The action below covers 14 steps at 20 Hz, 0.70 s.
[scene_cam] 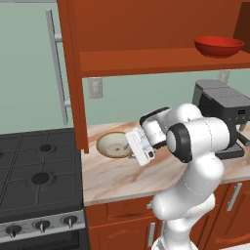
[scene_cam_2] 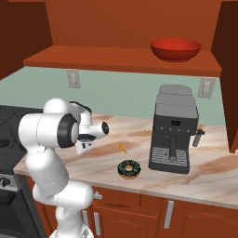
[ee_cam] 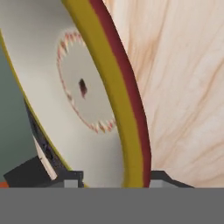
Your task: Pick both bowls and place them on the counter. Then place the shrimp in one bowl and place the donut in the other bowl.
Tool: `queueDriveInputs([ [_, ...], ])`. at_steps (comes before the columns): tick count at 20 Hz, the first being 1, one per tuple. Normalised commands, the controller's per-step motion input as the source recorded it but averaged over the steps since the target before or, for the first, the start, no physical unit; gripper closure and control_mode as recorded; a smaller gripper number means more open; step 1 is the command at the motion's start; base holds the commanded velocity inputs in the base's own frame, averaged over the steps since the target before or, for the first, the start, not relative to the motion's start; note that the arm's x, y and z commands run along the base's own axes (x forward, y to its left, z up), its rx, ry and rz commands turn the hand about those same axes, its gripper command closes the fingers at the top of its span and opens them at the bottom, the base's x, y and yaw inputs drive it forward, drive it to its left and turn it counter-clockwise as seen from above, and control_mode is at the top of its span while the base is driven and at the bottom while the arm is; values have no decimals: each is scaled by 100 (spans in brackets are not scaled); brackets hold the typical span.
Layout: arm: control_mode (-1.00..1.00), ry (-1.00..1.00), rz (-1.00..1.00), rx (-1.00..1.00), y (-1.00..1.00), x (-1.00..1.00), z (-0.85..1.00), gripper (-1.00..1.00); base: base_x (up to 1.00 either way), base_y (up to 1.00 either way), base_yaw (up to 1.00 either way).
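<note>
1. The kitchen has a marbled counter (scene_cam: pixel 122 178) on reddish-brown cabinets, a black stove (scene_cam: pixel 39 171) at its left end and a coffee machine (scene_cam_2: pixel 174 135) further right. A wooden shelf (scene_cam: pixel 161 61) hangs above it.

2. The cream-beige bowl (scene_cam: pixel 111 145) sits on the counter near the stove end, and the gripper (scene_cam: pixel 133 146) is right at its near rim. In the hand view the tan rim runs up between the two finger tips (ee_cam: pixel 164 178), one on each side of the wall.

3. The jaws straddle that rim. I cannot tell whether they pinch it or have let go; from the gap at the tips I would guess they are opening.

4. The step in hand looks like releasing this bowl. To do it well, the jaws should part fully before the hand moves, then draw straight back along the rim's plane so neither finger drags or tips the bowl.

5. The red bowl (scene_cam_2: pixel 175 49) is on the shelf above the coffee machine, so it is the next one to fetch. That is a high reach, and the rim should be gripped without knocking the cabinet side.

6. The donut (scene_cam_2: pixel 129 168) lies near the counter's front edge with the shrimp (scene_cam_2: pixel 122 148) just behind it, both apart from the beige bowl. The withdrawing arm should not sweep over them.
</note>
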Motion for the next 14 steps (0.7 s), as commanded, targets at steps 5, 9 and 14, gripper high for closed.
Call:
queueDriveInputs([
  [5,-100,-11,0,0,-12,-24,8,-100,0,0,0],
  [9,-100,-17,0,0,-12,-29,25,-100,0,0,0],
  [14,-100,-25,0,0,-14,-43,29,-100,0,0,0],
])
